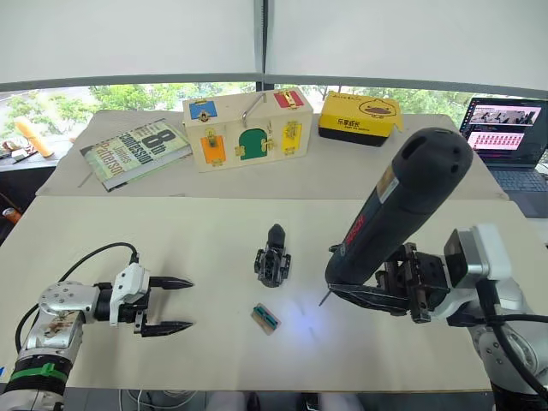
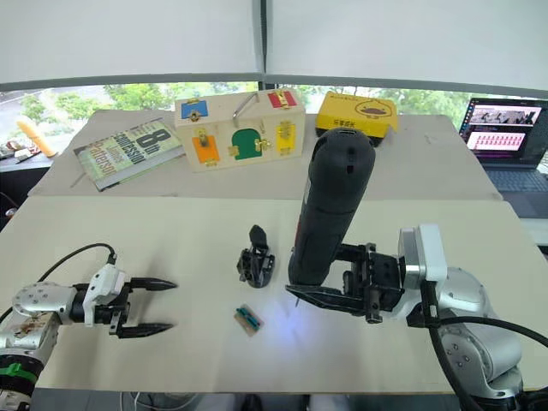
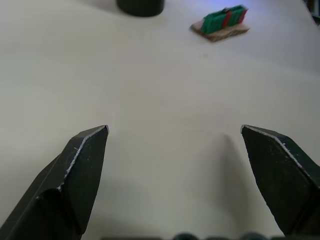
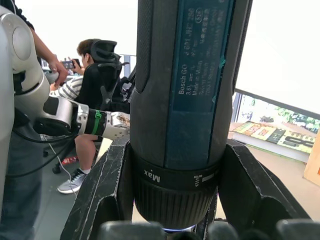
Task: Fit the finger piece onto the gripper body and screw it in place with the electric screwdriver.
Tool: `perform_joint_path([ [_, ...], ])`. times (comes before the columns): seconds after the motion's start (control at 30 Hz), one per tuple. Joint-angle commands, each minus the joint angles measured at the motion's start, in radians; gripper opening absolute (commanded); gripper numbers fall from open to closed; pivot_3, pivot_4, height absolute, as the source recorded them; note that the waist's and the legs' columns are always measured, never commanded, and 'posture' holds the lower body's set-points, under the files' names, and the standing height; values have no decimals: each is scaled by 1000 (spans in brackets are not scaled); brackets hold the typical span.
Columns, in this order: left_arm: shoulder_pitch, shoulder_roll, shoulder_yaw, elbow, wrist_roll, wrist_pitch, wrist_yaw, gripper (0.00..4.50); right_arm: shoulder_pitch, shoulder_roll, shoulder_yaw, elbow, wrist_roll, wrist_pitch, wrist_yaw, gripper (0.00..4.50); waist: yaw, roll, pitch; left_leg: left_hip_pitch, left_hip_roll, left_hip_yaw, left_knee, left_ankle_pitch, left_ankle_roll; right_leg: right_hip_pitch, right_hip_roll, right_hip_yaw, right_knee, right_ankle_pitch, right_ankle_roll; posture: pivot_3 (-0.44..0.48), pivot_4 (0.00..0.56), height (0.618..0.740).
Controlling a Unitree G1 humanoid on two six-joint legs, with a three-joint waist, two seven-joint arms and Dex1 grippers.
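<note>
Right gripper [image 1: 377, 287] clamped on electric screwdriver [image 1: 402, 214], gripper body [image 1: 273, 257] beside its tip — left gripper [image 1: 175, 304] spread apart.

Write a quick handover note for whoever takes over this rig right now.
Left tool: open, empty, low over the table.
Right tool: shut on the electric screwdriver, bit angled down, light on.
Gripper body: mid-table, a pointed finger sticking up; whether screws are in, I can't tell.
A green-and-tan block lies just in front of it.
Left: bring the bit to the body and drive the screw.
</note>
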Motion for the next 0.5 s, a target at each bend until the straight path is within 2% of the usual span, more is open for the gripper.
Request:
perform_joint_path([
  [0.03,-2,-18,-30,-117,-17,59,27,4490,-66,22,57,-12,-25,-32,-21,1948,0,0,0,0,0,0,0,0,0,0,0,0,0,0,0,0,150,740],
  [0.2,-12,-44,-85,-231,-2,118,73,4490,-101,68,146,13,-67,-42,-30,1948,1,0,0,-1,0,0,0,0,0,-1,2,0,0,0,-1,0,150,740],
  [0.5,-32,-138,-241,-253,112,104,143,4490,-135,160,320,113,-173,-136,65,1948,2,0,0,-1,-1,0,0,0,0,0,3,0,0,0,0,0,150,740],
])
